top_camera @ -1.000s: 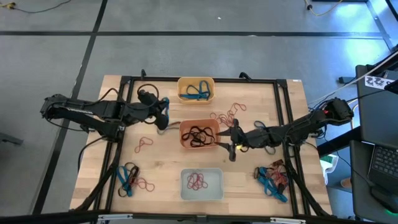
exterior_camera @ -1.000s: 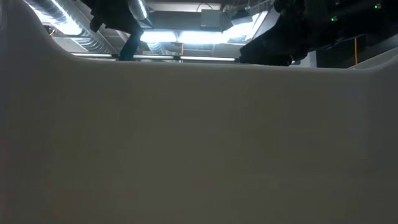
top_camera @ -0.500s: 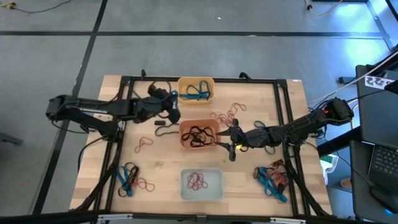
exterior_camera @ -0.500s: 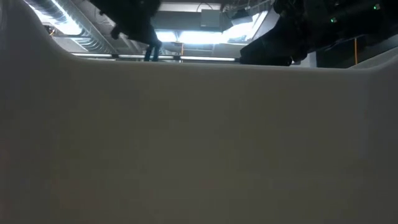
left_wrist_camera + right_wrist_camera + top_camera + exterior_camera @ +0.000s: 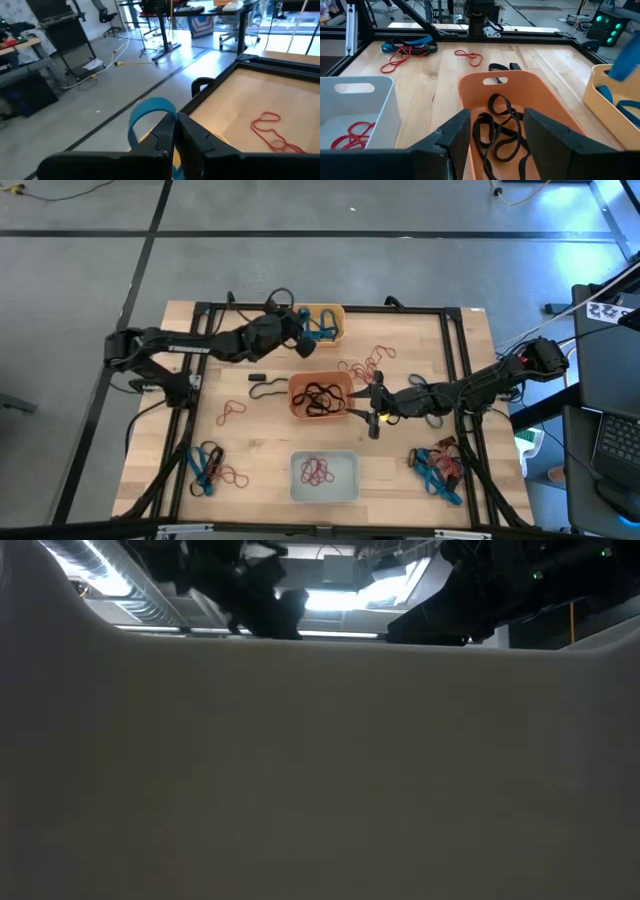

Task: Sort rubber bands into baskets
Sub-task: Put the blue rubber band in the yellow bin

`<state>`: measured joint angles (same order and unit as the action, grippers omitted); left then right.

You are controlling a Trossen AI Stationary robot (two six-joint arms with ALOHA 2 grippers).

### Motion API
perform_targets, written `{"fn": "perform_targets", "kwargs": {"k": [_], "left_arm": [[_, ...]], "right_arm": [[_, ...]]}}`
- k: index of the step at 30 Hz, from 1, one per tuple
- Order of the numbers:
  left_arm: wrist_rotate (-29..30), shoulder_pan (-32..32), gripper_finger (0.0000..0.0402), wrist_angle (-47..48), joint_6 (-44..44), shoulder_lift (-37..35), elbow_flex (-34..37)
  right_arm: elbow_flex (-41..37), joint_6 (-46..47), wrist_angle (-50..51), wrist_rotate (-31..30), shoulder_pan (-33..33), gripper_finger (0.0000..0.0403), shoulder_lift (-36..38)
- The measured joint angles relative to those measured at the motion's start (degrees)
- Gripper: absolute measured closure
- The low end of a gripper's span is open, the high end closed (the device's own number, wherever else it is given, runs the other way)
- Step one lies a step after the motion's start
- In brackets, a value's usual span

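Carrying a blue band (image 5: 146,114), the left gripper (image 5: 297,332) has its fingers (image 5: 161,137) pinched together on the loop, and it hangs at the near-left rim of the yellow basket (image 5: 335,315) at the far side of the table (image 5: 262,435). The band arches up from between the fingertips in the left wrist view.

Step in hand, as I read it: delivery of a blue band to the yellow basket, which already has blue bands (image 5: 320,326) in it. Not released yet.

Next move needs: fingertips fully over the basket's interior, not the rim, then open. A thin loop can cling to a finger, so a small lift or shake may be needed.

Right gripper (image 5: 372,402) sits just beside the right edge of the orange basket (image 5: 296,386), jaws partly open, nothing between them. It looks straight over that basket's black bands (image 5: 501,131). Reads as waiting or lining up.

Sorting so far:
- white basket (image 5: 347,481): red bands (image 5: 317,471)
- orange: black
- yellow: blue

Still loose on the table:
- black piece (image 5: 263,383) left of the orange basket
- red loop (image 5: 231,411) nearby
- red tangle (image 5: 366,363) mid-right
- mixed pile (image 5: 211,470) front-left
- mixed pile (image 5: 438,465) front-right

Plenty left to do.
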<state>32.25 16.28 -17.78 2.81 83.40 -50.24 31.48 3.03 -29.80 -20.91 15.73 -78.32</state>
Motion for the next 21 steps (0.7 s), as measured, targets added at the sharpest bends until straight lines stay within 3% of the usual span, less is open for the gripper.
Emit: {"fn": "perform_targets", "kwargs": {"k": [13, 21], "left_arm": [[-15.39, 11.01, 0.0386, -2.17, -4.14, 8.27, -4.77], [-16.15, 12.02, 0.0386, -2.12, -4.27, 9.18, -4.95]], "right_arm": [[0.01, -2.40, 0.75, -0.02, 0.00, 0.0221, 0.00], [0.01, -2.52, 4.83, 0.00, 0.00, 0.0221, 0.02]]}}
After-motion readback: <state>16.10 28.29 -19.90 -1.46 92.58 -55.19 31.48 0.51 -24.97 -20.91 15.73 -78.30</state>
